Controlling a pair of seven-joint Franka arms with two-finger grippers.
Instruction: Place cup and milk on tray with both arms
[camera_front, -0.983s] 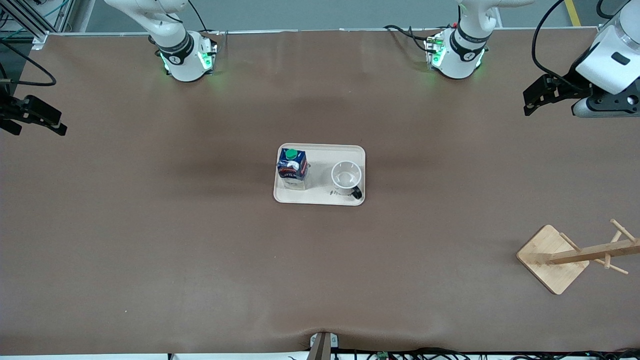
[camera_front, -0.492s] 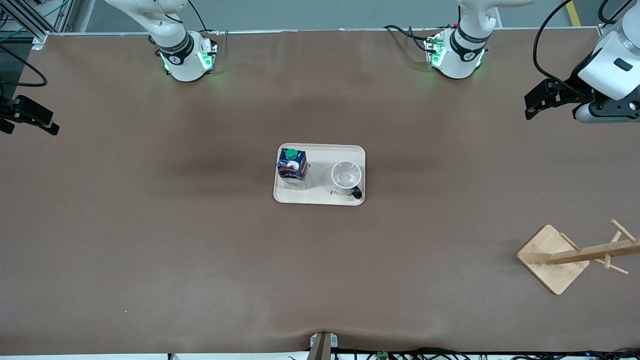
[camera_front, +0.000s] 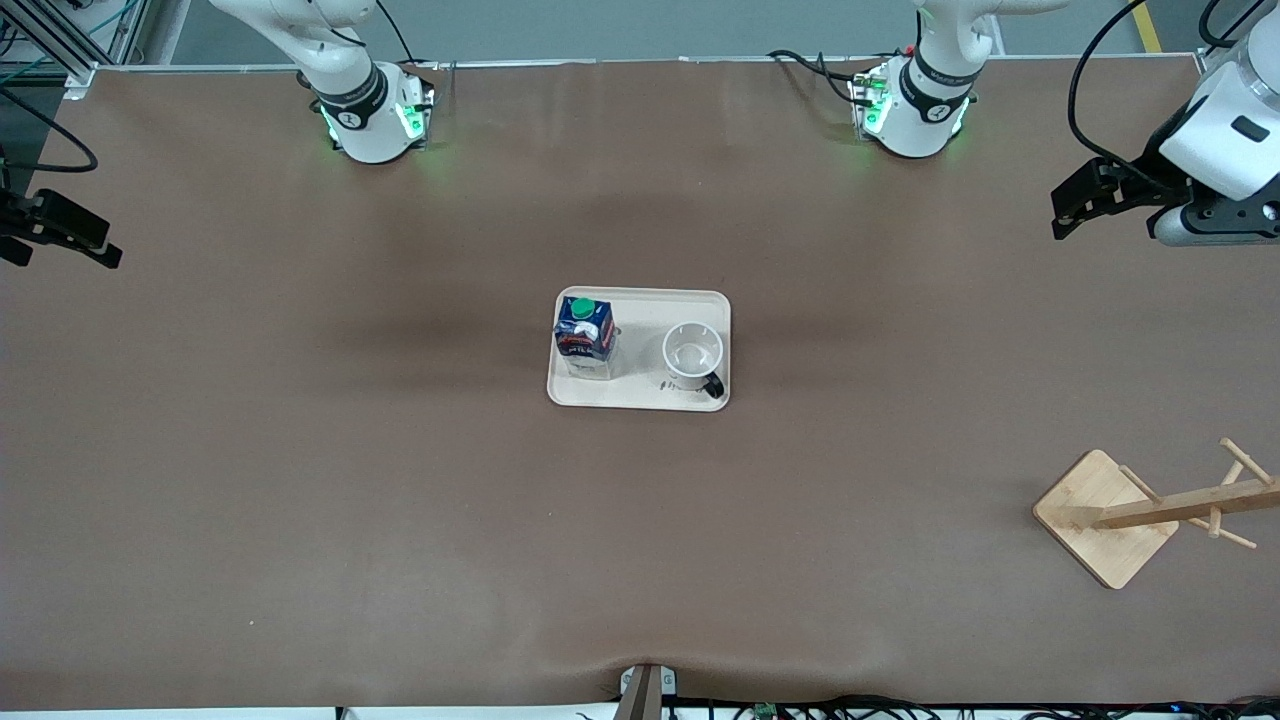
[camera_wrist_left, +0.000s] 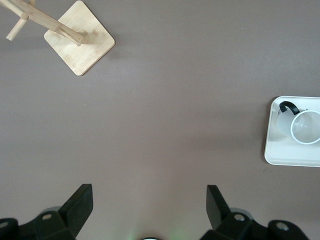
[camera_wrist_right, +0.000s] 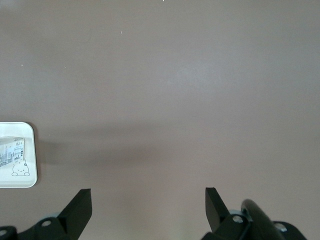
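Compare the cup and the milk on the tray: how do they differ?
The cup is white, round and open-topped, with a black handle; the milk is a dark-blue boxy carton closed by a green cap. The milk stands toward the right arm's end, the cup toward the left arm's. Both stand upright on the tray.

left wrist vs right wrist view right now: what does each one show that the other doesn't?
Left wrist only: the cup standing on the tray, the wooden rack on its square base, and the open left gripper over bare table.

Right wrist only: the milk, just its pale lower part at the picture's edge, the tray's bear drawing, and the open right gripper, also over bare table.

Both: one end of the cream tray and the brown table. Neither gripper holds anything.
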